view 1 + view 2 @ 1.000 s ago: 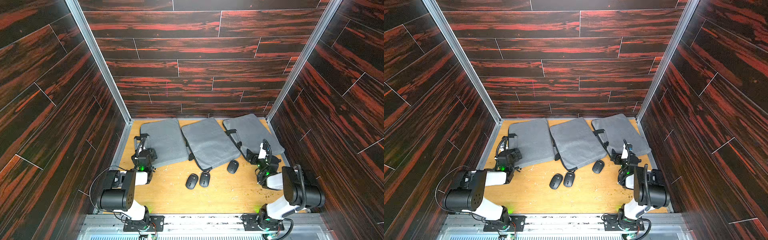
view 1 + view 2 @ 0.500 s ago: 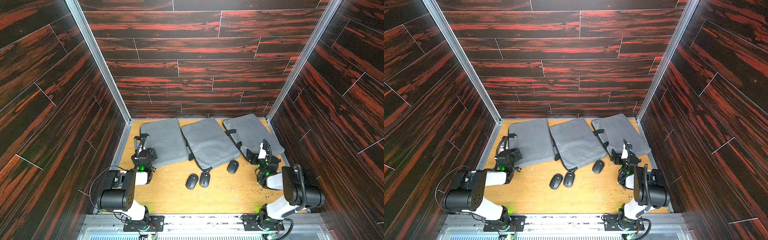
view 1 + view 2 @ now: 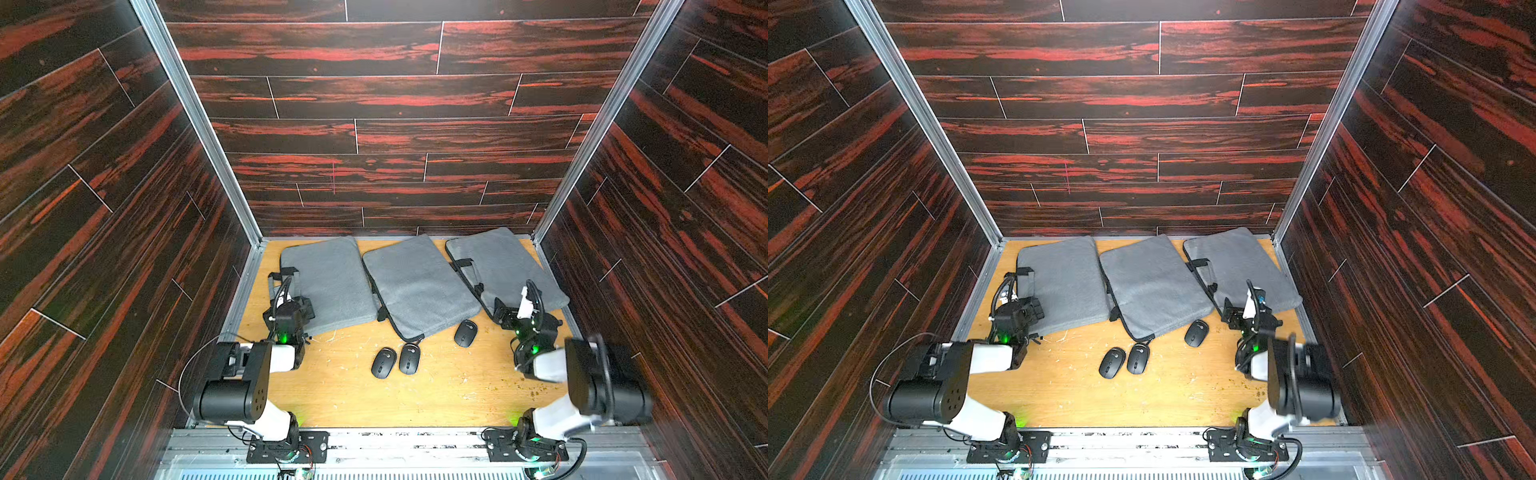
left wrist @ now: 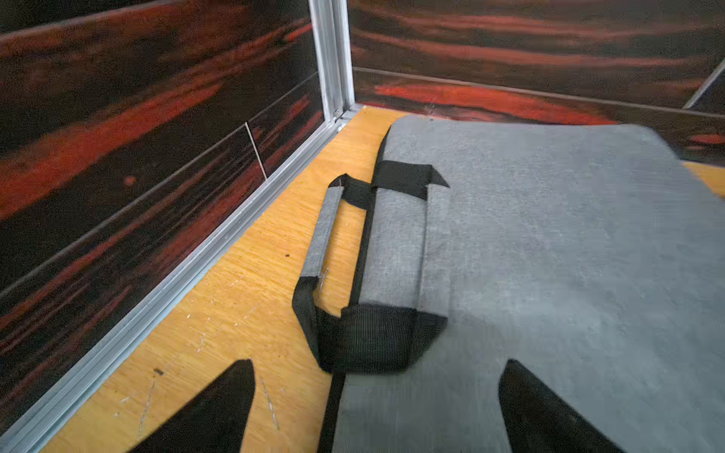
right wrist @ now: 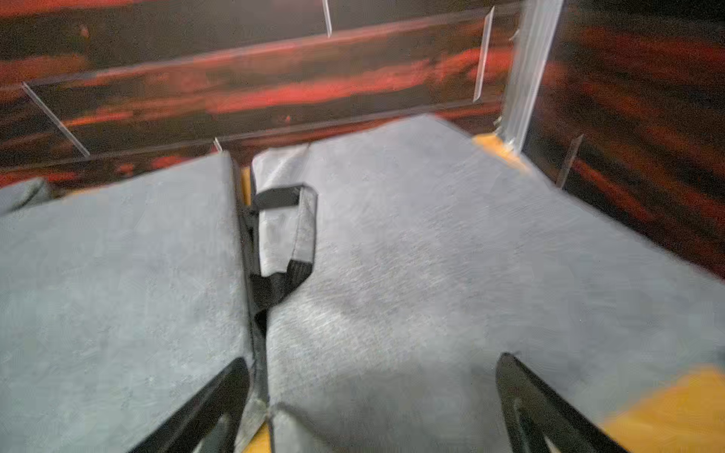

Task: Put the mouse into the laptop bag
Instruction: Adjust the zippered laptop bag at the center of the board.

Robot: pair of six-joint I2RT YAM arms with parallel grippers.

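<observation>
Left gripper: our left gripper (image 4: 376,408) has its two fingers spread wide and holds nothing; it hangs over the near corner of the left bag (image 3: 332,282), close to the black strap (image 4: 368,337)
Right gripper: our right gripper (image 5: 372,404) is spread wide too and holds nothing; it sits low over the near edge of the right bag (image 3: 505,266), by the gap next to the middle bag (image 3: 415,282)
Mice: we see three dark mice on the wooden floor (image 3: 415,399); two lie side by side, the left mouse (image 3: 383,362) and the middle mouse (image 3: 409,358), just in front of the middle bag; the right mouse (image 3: 465,333) lies alone, nearer our right arm
Bags: all three gray bags lie flat in a row at the back, and we cannot tell if any zipper is open
Step now: we think we are at the very start; no mouse is picked up and none is in a bag
Next move: we judge one gripper must go down over a mouse, likely our right one to the right mouse, and close on its sides
Care: a bag mouth must be open first, so one gripper may have to lift an edge
</observation>
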